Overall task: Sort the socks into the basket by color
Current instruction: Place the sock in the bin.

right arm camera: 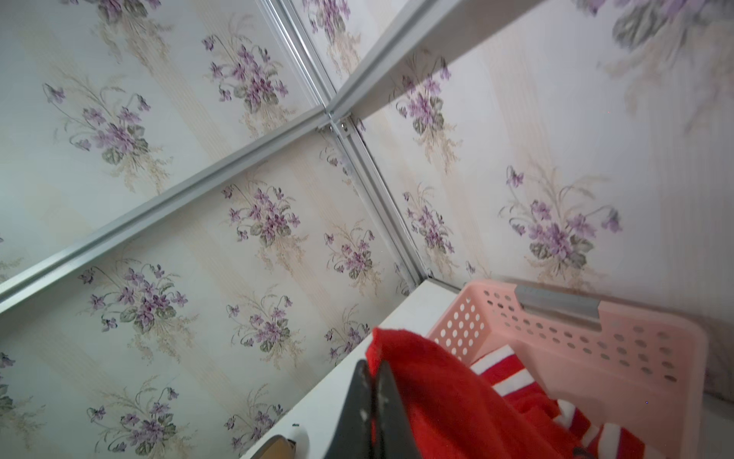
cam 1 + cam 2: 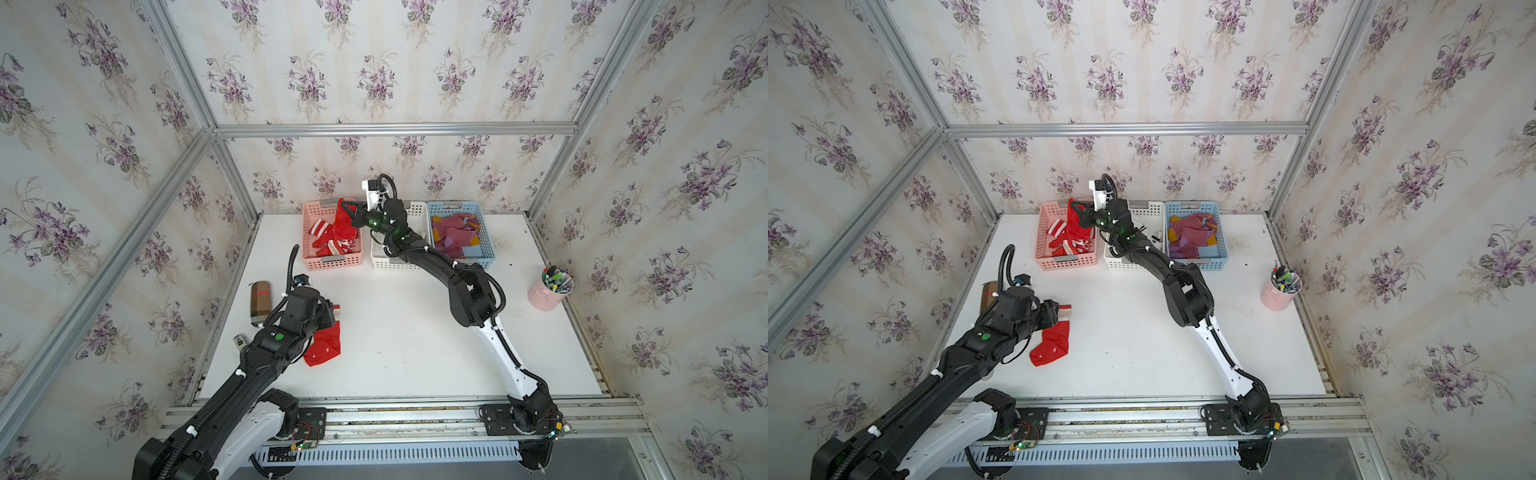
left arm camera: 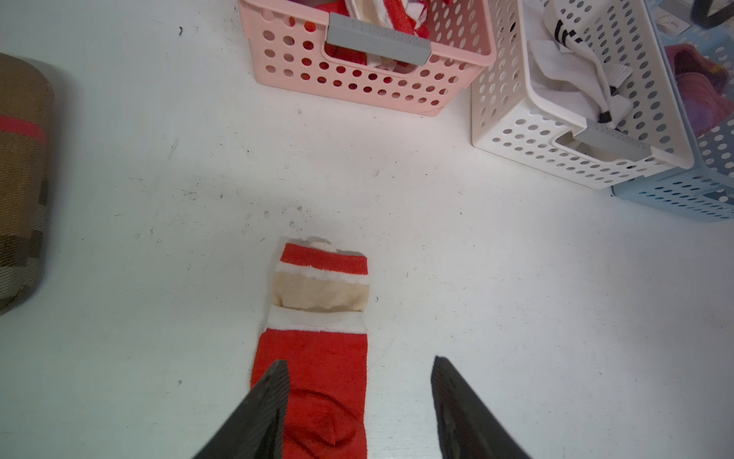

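Observation:
A red sock [image 3: 317,349] with white and cream bands lies flat on the white table [image 2: 407,332] at the near left. My left gripper [image 3: 359,361] hovers open over it, one finger above the red cloth, the other over bare table. At the back, my right gripper [image 1: 373,363] is shut on another red sock [image 1: 429,381], which hangs over the pink basket [image 2: 332,264] of red socks. The white basket [image 3: 516,151] holds white socks with black bands [image 3: 572,71]. Maroon socks [image 2: 455,237] fill the blue basket [image 2: 486,245].
A brown plaid case [image 2: 259,301] lies left of my left arm near the table's left edge. A pink cup of pens [image 2: 548,293] stands at the right edge. The three baskets line the back wall, and my right arm reaches across the white one.

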### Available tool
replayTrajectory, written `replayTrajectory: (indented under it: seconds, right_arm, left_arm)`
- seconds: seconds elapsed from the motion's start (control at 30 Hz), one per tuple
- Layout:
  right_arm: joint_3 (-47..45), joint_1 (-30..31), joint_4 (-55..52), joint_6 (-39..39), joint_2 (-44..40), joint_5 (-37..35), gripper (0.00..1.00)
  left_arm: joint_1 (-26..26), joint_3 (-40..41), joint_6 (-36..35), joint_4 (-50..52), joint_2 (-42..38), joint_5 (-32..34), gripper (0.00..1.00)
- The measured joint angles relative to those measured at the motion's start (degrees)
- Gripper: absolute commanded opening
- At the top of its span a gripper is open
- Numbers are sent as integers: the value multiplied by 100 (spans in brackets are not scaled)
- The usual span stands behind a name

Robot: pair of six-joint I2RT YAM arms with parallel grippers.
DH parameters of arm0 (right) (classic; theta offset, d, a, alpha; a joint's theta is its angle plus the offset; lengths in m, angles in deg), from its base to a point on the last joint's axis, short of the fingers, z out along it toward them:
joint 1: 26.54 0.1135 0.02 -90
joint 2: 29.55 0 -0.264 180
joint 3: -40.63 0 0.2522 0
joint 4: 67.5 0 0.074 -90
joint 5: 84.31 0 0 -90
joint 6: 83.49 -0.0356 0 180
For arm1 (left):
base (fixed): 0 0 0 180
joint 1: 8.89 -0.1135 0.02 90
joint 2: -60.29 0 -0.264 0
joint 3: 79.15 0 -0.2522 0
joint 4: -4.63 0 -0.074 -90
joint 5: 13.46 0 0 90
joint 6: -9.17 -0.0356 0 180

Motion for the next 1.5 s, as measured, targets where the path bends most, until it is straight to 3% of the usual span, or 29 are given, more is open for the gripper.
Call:
replayTrajectory:
  seconds: [0.23,1.27,1.5]
  right_arm:
    - [-367,313,-249,7,129,164,0]
    - [-601,310,-2166,269,-7,-501,0]
    - [-968,306,-2264,435,-343,-503,12]
  left_arm:
    - [0,0,0,44,-111,-7,59]
    - [4,52,37,236,-361,-46,59]
    - [4,52,44,238,-382,-48,59]
